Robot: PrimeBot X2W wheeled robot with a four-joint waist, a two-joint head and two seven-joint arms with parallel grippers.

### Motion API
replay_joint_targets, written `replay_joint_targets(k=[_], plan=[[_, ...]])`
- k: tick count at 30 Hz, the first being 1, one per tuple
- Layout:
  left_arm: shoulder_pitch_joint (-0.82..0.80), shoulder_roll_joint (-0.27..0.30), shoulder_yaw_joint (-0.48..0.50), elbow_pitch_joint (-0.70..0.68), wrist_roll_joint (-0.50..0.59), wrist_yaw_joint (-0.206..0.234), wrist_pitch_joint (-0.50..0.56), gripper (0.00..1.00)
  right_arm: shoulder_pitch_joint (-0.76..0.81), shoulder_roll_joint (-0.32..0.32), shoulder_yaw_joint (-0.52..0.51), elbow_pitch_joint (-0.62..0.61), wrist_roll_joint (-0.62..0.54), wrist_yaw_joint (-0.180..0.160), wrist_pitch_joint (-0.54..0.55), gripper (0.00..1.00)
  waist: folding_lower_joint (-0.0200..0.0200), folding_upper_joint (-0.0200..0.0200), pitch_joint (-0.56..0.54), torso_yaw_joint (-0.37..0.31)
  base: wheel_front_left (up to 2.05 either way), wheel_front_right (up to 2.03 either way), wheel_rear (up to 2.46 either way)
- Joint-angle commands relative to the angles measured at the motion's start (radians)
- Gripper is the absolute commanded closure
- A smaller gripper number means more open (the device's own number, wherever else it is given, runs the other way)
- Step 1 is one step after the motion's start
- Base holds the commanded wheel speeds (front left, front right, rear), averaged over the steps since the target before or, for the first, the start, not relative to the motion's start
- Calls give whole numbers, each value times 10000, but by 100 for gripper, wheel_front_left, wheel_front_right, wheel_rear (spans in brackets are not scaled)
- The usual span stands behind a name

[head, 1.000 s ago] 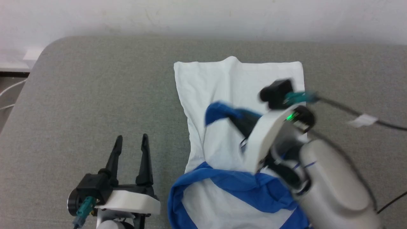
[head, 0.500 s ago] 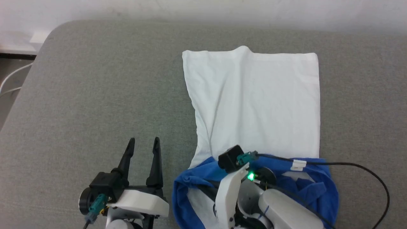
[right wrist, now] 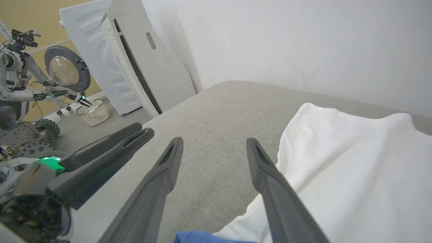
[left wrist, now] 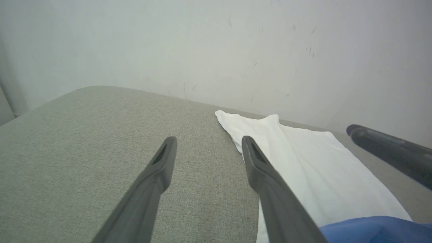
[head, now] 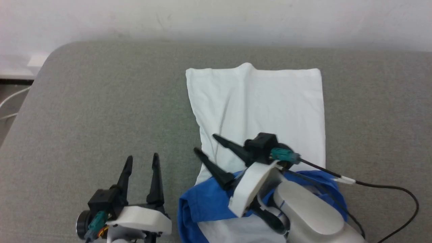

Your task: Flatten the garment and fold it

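One garment (head: 263,101) lies on the gray fabric-covered counter (head: 101,101). Its white body is spread fairly flat toward the wall, with one long crease running down its left part. Its blue sleeve cloth is bunched across the garment and down its left side, with white cloth showing nearer the robot, and the sleeves cannot be told apart there. Two grippers are in view. The left gripper (head: 142,157) hovers over bare counter just left of the garment, its two dark jaws apart with nothing between them. In the left wrist view (left wrist: 208,140) the white cloth (left wrist: 314,162) lies to their right. The right gripper (head: 204,142) is angled up and to the left over the garment's left edge, where white meets blue. Its two jaws are spread wide and grip nothing. In the right wrist view (right wrist: 214,140) one jaw hangs over gray counter and the other over the white cloth (right wrist: 354,162). One black cable (head: 371,185) with one white tag trails from the right wrist. Off the counter stand two white appliances (right wrist: 135,57), one small white basket (right wrist: 94,114) and one other robot (right wrist: 17,77).
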Motion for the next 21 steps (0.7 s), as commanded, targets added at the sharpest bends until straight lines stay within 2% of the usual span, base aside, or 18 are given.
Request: replay_joint_targets(k=[1, 4, 10, 16, 21], plan=[[161, 53, 83, 24, -105, 92, -30, 0, 119, -22, -288, 3, -290, -7, -191, 0, 0, 0, -379, -277, 0, 0, 0], [362, 105, 211, -37, -169, 207, -14, 0, 484, -167, -1192, -43, -1163, -7, -493, 0, 0, 0, -582, -453, 0, 0, 0], [631, 223, 465, -214, -277, 387, -19, 0, 1798, -549, -3822, -953, -2885, -7, -727, 0, 0, 0, -738, -758, 0, 0, 0], [796, 375, 686, -387, -321, 522, -26, 0, 3393, -622, -6240, -2676, -4024, -7, -193, 0, 0, 0, -727, -1083, 0, 0, 0], [769, 517, 814, -518, -337, 605, -7, 0, 4683, -435, -7621, -4456, -4542, -7, 610, 0, 0, 0, -592, -1370, 0, 0, 0]])
